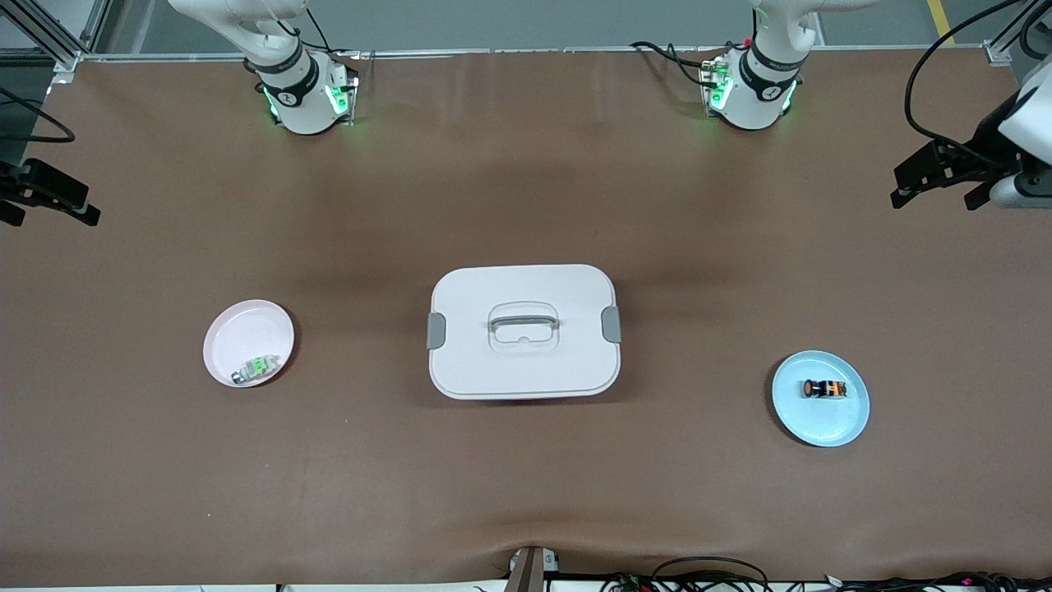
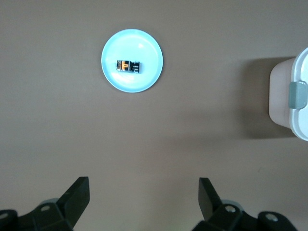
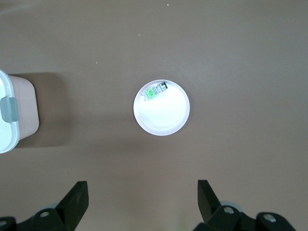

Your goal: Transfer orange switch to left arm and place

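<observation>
The orange switch, a tiny black piece with an orange band, lies on a light blue plate toward the left arm's end of the table. The white box, with grey latches and a handle on its lid, stands mid-table. My left gripper hangs open and empty high over bare table at the left arm's end. My right gripper hangs open and empty high over the right arm's end.
A pink plate toward the right arm's end holds a small green and silver component. Brown table surface runs all round the box and both plates. Cables lie along the table's front edge.
</observation>
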Robot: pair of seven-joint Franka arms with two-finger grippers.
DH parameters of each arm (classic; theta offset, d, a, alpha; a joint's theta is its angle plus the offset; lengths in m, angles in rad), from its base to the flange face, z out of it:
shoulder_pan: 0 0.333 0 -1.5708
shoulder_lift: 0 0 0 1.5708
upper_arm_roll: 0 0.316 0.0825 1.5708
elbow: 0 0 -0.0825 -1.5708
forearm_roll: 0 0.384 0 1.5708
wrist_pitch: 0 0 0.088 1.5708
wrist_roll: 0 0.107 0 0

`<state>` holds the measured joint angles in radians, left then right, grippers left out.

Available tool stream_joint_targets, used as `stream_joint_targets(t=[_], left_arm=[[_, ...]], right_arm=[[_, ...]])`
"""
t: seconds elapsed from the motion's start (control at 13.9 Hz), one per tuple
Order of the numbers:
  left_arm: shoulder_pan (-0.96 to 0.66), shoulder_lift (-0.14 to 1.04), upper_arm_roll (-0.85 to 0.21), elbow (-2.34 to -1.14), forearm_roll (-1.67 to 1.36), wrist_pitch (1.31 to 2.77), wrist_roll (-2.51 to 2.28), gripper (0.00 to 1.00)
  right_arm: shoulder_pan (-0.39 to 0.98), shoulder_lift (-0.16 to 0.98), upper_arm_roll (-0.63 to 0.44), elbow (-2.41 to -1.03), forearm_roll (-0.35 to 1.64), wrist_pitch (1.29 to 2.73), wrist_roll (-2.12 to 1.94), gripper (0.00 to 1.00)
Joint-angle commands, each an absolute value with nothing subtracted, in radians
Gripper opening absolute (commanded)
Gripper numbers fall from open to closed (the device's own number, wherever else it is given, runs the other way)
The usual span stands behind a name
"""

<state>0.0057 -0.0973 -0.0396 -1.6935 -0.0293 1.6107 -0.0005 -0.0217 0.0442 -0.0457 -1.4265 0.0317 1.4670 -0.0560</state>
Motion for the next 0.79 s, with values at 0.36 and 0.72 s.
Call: stream_joint_targets(t=[0.36,0.72], left_arm=[[0.006,-0.072,-0.044,-1.671,-0.035,1.514,0.000,1.00],[0.009,-0.061,-0.044,-1.666,-0.034,1.517,0.003,1.00]], right_arm=[[-0.034,0.028,-0.034,-1.434,0.021,1.457,-0.087,1.00],[-0.034,0.028,-0.034,-1.434,0.023,1.457,-0.087,1.00]])
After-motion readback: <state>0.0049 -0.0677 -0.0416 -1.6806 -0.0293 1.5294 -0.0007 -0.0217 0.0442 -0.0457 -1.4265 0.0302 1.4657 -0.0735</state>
